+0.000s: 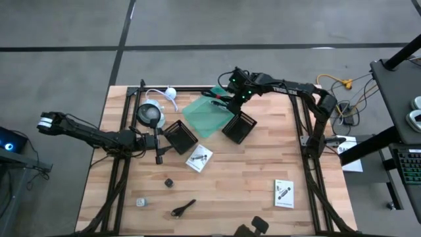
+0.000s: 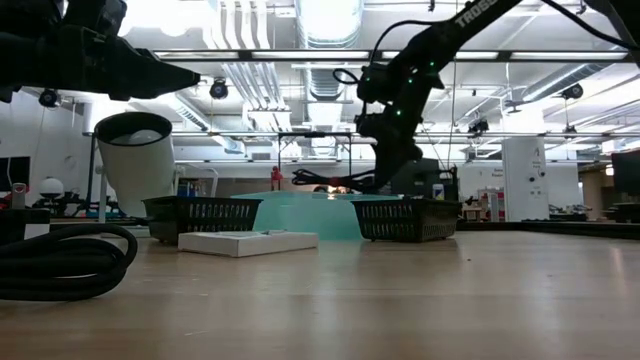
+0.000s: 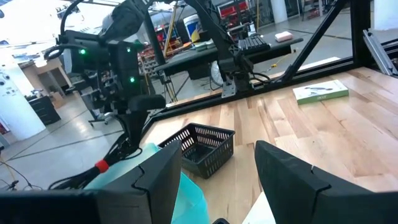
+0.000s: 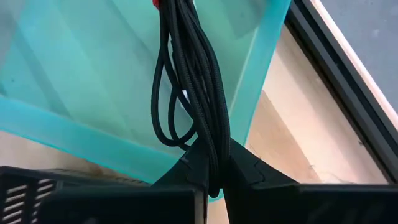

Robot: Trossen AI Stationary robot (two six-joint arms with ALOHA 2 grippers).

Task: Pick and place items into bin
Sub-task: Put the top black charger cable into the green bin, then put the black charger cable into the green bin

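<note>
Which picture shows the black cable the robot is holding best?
The right wrist view: the black cable fills it, pinched in the right gripper above the teal bin. The high and low views show it tiny; the left wrist view shows only its red tie and some black strands.

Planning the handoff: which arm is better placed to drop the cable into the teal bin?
Right. Its gripper is shut on the cable directly above the bin; the left gripper waits open, beside it.

The right gripper holds the cable over the bin, which lies between two baskets, with packets nearer the table's front edge
</note>
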